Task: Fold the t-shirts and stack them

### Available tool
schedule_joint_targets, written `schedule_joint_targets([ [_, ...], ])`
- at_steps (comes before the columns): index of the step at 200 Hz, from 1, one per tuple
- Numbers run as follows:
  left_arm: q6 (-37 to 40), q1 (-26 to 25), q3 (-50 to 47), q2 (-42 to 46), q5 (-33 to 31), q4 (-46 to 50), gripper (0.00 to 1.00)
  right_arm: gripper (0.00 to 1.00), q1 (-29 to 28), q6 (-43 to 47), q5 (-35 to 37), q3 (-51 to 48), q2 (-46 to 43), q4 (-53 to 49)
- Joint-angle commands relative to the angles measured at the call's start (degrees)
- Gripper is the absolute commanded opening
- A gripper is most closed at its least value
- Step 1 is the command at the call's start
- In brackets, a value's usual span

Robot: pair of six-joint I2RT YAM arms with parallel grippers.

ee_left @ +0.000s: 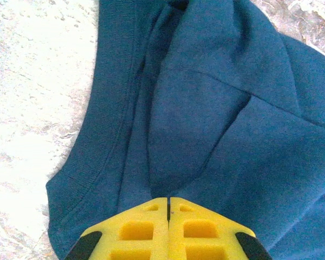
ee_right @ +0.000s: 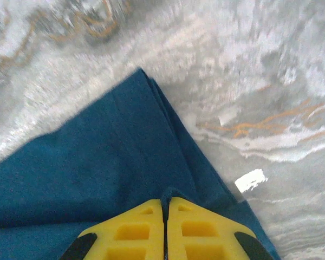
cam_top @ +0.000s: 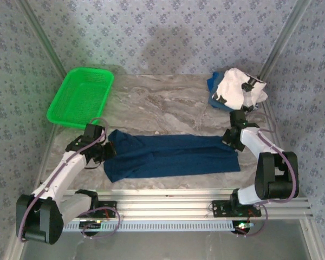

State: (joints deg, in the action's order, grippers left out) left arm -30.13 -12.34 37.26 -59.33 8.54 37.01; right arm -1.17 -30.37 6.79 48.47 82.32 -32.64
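- Table (cam_top: 168, 103): marbled grey top. The work sits at its near middle, with stock at the far right corner.
- Navy t-shirt (cam_top: 173, 157): lies as a long band from left to right across the near half of the table, already doubled lengthwise. Layered edges show at its right end in the right wrist view.
- Green basket (cam_top: 78, 97): far left corner, well apart from the cloth, not engaged.
- Waiting shirts: a white shirt (cam_top: 235, 89) lies crumpled on top of another blue shirt (cam_top: 213, 84) at the far right, both unfolded.
- Left gripper (cam_top: 107, 147): at the band's left end. Its yellow fingers are pressed together with a ridge of navy cloth running into the tips (ee_left: 168, 201). Judged pinching the shirt.
- Right gripper (cam_top: 231, 138): at the band's far right corner, fingers likewise closed, with cloth puckered between the tips (ee_right: 165, 201). Judged gripping the shirt.
- Step in hand: folding the first shirt, with both ends held.
- Next move, as a judgement: let go of both ends, leaving the band lying flat in place.
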Motion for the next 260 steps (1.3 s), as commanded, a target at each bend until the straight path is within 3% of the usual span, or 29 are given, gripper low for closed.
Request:
schedule_joint_targets([
  [1,-0.47,0.31,-0.25,0.78,-0.71,-0.45,0.0,0.09,0.56,4.51,3.93,5.43,1.85,0.47],
  [75,-0.28,0.3,-0.25,0.62,-1.33,-0.29,0.0,0.1,0.29,13.37,3.08,10.92,6.82,1.54],
  [179,-7.21,0.12,-2.57,0.51,-0.85,0.23,0.0,0.1,-0.31,7.79,2.6,-0.28,-0.38,-1.13],
  [195,-9.15,0.18,-3.6,0.62,-1.22,0.37,0.09,0.24,-0.22,5.13,0.31,-1.61,-1.58,-3.2],
  [208,-10.38,0.12,-4.03,0.78,-1.48,0.5,0.28,0.3,0.14,3.45,-0.5,-2.11,-2.51,-4.89],
  [220,-11.49,0.13,-3.56,1.5,-2.13,0.92,0.41,0.46,1.07,2.16,-1.49,-1.78,-3.62,-6.26],
  [260,-12.09,-0.63,4.48,4.44,-5.87,5.1,0.59,0.56,3.27,0.42,-3.13,1.8,-9.19,-8.32],
])
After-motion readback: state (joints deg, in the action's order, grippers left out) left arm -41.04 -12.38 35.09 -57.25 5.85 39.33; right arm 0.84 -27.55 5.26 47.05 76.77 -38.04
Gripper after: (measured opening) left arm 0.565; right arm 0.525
